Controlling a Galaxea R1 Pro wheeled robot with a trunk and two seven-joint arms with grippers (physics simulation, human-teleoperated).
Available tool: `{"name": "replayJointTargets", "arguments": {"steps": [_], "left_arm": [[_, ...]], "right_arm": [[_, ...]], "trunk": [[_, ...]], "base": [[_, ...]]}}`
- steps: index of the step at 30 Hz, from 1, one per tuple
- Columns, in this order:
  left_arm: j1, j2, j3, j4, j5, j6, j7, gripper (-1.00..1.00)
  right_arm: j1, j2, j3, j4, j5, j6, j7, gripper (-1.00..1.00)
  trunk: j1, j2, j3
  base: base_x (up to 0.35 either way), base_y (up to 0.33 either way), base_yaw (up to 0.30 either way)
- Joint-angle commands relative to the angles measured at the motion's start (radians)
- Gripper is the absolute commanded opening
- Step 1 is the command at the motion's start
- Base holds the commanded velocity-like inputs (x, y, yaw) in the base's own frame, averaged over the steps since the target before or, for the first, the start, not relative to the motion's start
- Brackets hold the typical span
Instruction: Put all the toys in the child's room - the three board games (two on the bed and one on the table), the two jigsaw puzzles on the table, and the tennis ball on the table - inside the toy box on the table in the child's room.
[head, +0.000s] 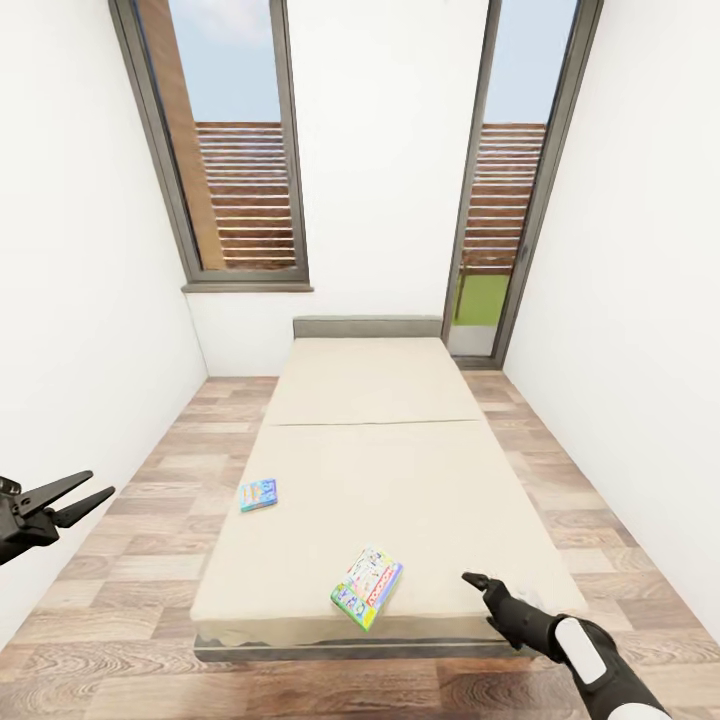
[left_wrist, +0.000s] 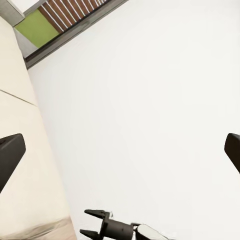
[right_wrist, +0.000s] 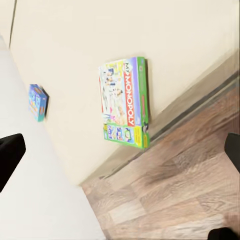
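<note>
A long bed (head: 400, 470) with a plain beige top sits in the middle of a white room, with its grey headboard (head: 367, 327) at the far end under two tall windows. Two game boxes lie flat on the bed. The Monopoly box (head: 367, 587) is near the foot end, close to the edge, and it lies a bit crooked. The small blue box (head: 258, 494) is farther up, near the bed's left edge, well apart from the Monopoly box. The left gripper (head: 85, 497) hangs over the wood floor (head: 140, 520) beside the bed, next to the white wall, and its two fingers are spread apart with nothing between them. The right gripper (head: 478, 583) hovers over the foot corner of the bed, a little to the right of the Monopoly box and not touching it. In its wrist view the dark finger tips sit far apart at the edges, so it is wide and holds nothing
</note>
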Motion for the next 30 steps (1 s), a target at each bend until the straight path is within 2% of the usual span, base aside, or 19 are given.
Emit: {"name": "replayJointTargets", "arguments": {"steps": [1, 6, 20, 25, 30], "left_arm": [[-0.001, 0.000, -0.001, 0.000, -0.001, 0.004, -0.003, 1.00], [-0.001, -0.001, -0.003, 0.000, -0.001, 0.004, -0.003, 1.00], [-0.001, -0.006, -0.007, 0.000, -0.002, 0.003, -0.002, 1.00], [-0.001, -0.009, -0.006, 0.000, -0.002, 0.003, -0.002, 1.00], [-0.001, -0.010, -0.005, 0.000, -0.003, 0.003, -0.001, 1.00]], "right_arm": [[-0.001, 0.003, -0.005, 0.031, -0.001, -0.019, 0.001, 1.00], [-0.001, -0.002, -0.012, 0.111, -0.003, -0.065, -0.003, 1.00], [-0.002, 0.008, -0.018, 0.129, -0.007, -0.080, 0.007, 1.00], [-0.001, 0.009, -0.015, 0.130, -0.081, -0.074, 0.033, 1.00], [-0.001, 0.025, -0.012, 0.130, -0.098, -0.075, 0.040, 1.00]], "trunk": [[0.004, -0.009, -0.005], [0.023, -0.044, -0.021], [0.077, -0.142, -0.065], [0.096, -0.177, -0.080], [0.115, -0.212, -0.096]], "base": [[0.000, 0.000, 0.000], [0.000, 0.000, 0.000], [0.000, 0.000, 0.000], [0.000, 0.000, 0.000], [0.000, 0.000, 0.000]]}}
